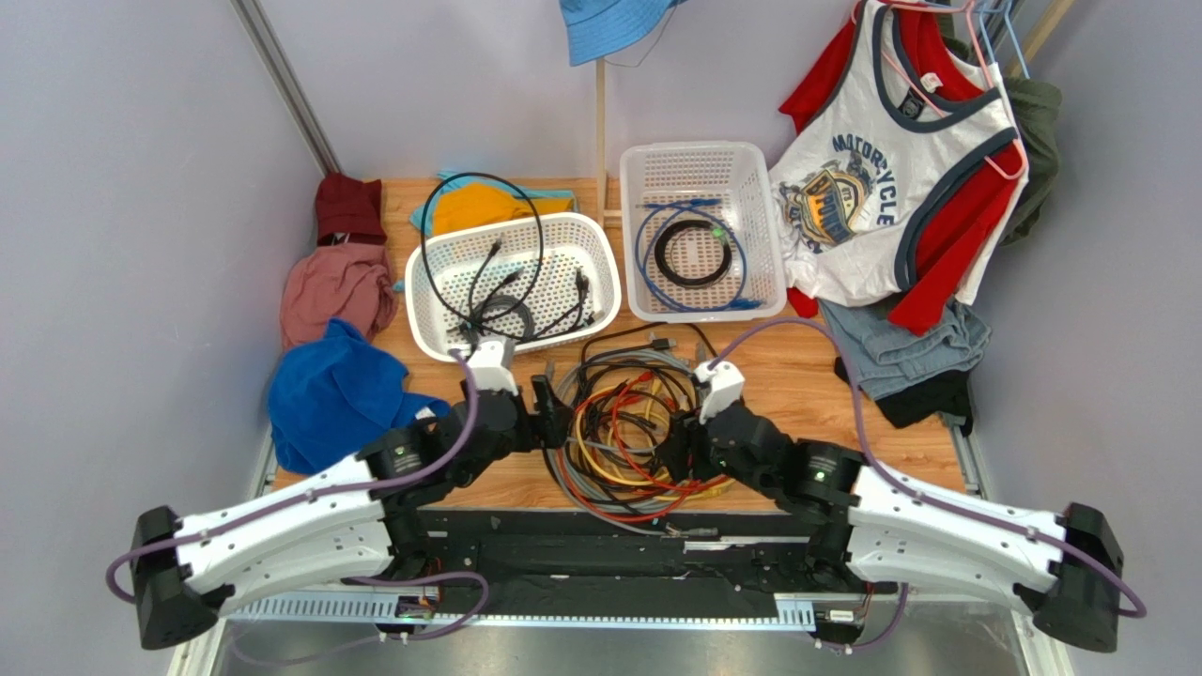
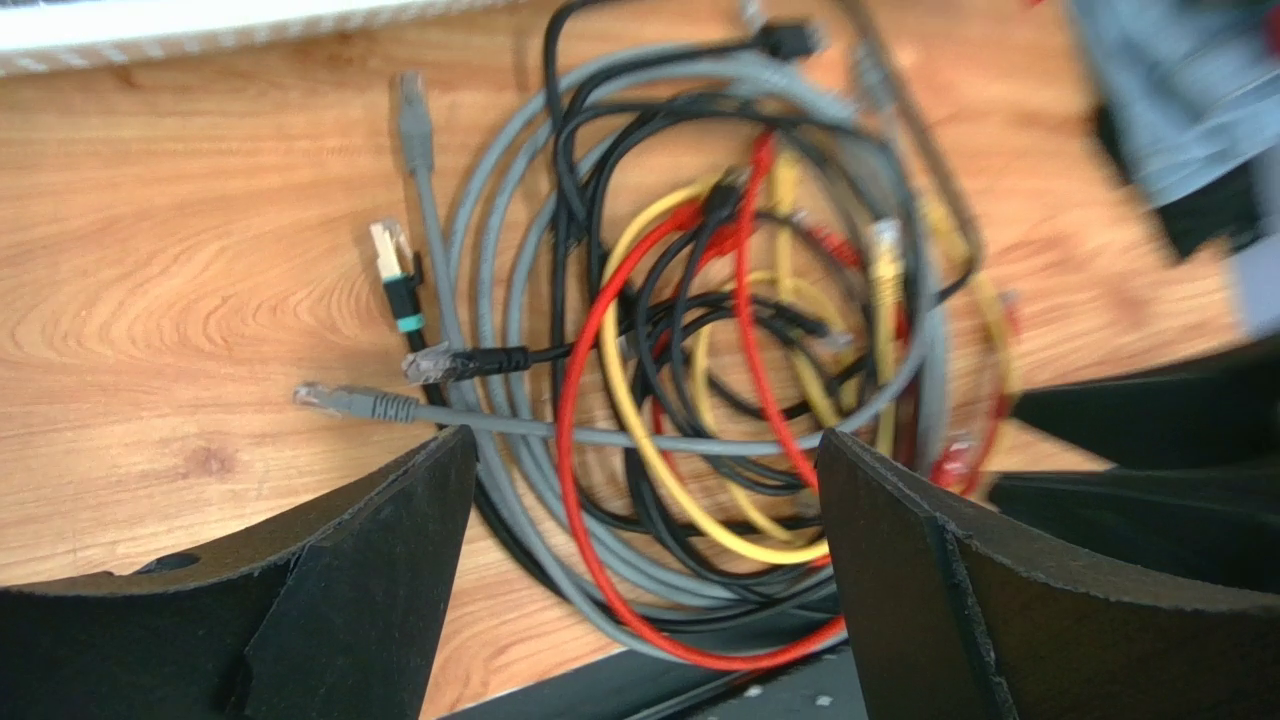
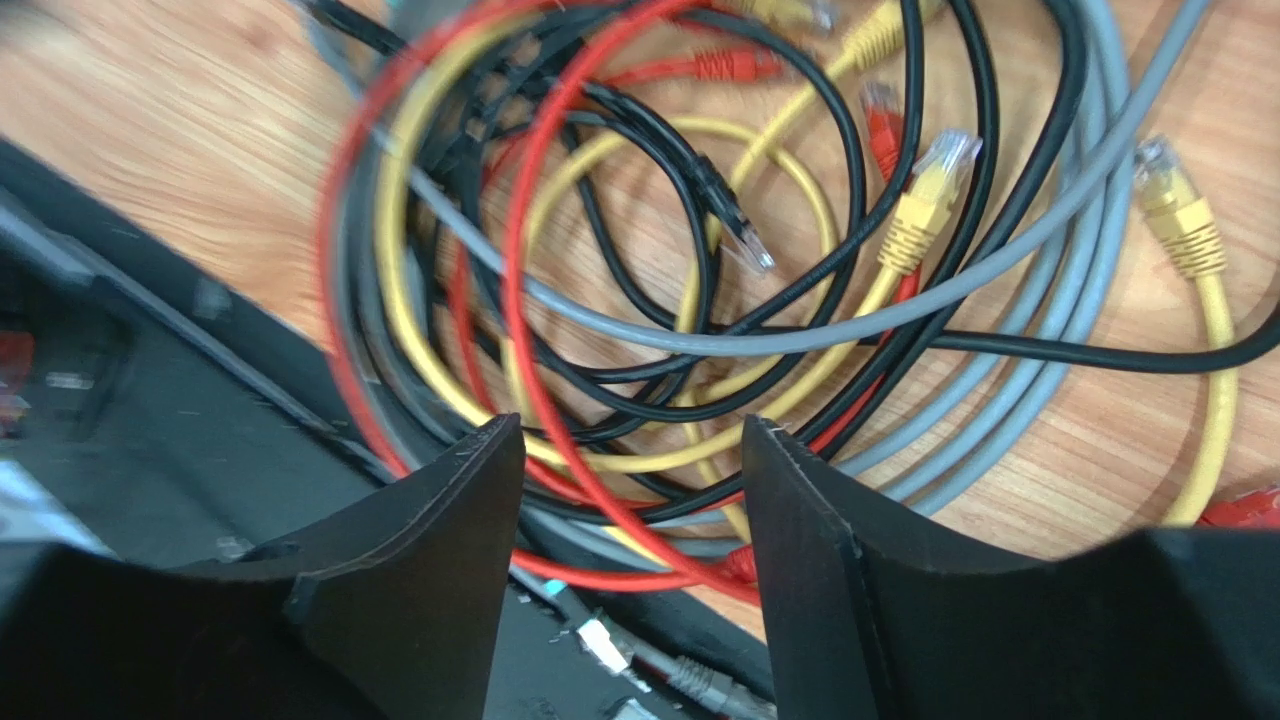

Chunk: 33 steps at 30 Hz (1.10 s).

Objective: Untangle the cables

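Basket [image 1: 418, 299]: black cords [image 1: 497, 304]; bin [image 1: 771, 226]: blue cord [image 1: 691, 304]

Both arms [image 1: 282, 528] wear white shells, black joints and purple hoses [image 1: 858, 409]; the left end effector [image 2: 646, 443] and right end effector [image 3: 631, 428] are black.

Cables [image 1: 628, 430]: grey, black, red and yellow loops, seemingly interlocked, heaped at the table's [image 1: 790, 387] near edge.

Cables [image 1: 628, 430] midway along the table's [image 1: 790, 392] near edge.
Behind them the left basket [image 1: 418, 282] and right basket [image 1: 773, 240] sit side by side; a clothes heap [image 1: 332, 352] lies at the left edge, other clothes [image 1: 903, 352] at the right edge.
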### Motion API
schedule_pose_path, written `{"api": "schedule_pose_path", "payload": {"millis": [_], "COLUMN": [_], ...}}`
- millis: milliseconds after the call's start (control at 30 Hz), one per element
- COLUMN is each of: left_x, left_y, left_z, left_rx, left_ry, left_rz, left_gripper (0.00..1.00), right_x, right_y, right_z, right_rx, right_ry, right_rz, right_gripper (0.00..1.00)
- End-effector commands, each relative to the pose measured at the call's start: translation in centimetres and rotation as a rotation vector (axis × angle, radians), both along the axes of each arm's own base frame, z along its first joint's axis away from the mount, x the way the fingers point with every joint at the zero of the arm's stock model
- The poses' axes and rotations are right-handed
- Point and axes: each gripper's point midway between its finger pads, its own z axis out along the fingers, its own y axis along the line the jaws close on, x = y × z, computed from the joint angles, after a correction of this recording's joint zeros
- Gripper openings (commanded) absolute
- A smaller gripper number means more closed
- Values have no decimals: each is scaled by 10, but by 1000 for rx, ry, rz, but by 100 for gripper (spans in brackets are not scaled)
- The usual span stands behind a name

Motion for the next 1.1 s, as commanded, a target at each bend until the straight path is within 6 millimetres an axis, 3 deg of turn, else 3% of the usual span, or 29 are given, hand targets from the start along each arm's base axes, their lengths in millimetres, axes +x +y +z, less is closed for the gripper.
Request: {"api": "schedule_pose_path", "payload": {"millis": [0, 167, 233, 367, 400, 533, 667, 900, 1000, 1067], "left_x": [-4, -13, -16, -19, -20, -22, -24, -26, -26, -26], "left_y": [18, 29, 30, 30, 29, 31, 30, 28, 28, 29], "left_z": [34, 25, 19, 15, 14, 10, 6, -2, -2, -2], "left_rx": [-144, -144, -150, -182, -185, -188, -197, -202, -199, -197], "left_ry": [-58, -19, -4, 13, 17, 24, 32, 44, 44, 42], "left_rz": [57, 72, 72, 73, 72, 70, 62, 52, 50, 52], "left_gripper": [92, 89, 88, 88, 88, 87, 87, 87, 87, 87], "right_x": [27, 37, 48, 87, 104, 137, 149, 149, 152, 153], "right_y": [23, 53, 44, 16, 2, -19, -24, -21, -24, -26], "right_z": [15, 14, 6, 13, 15, -4, -26, -61, -68, -68], "right_rx": [-17, -67, -133, -137, -122, -147, -225, -262, -277, -277], "right_ry": [-64, -52, -65, -68, -56, 29, 75, 134, 144, 138], "right_rz": [-28, 26, -35, -205, -267, -345, -355, -348, -364, -371], "right_gripper": [61, 61, 61, 62, 62, 61, 61, 57, 45, 25]}}
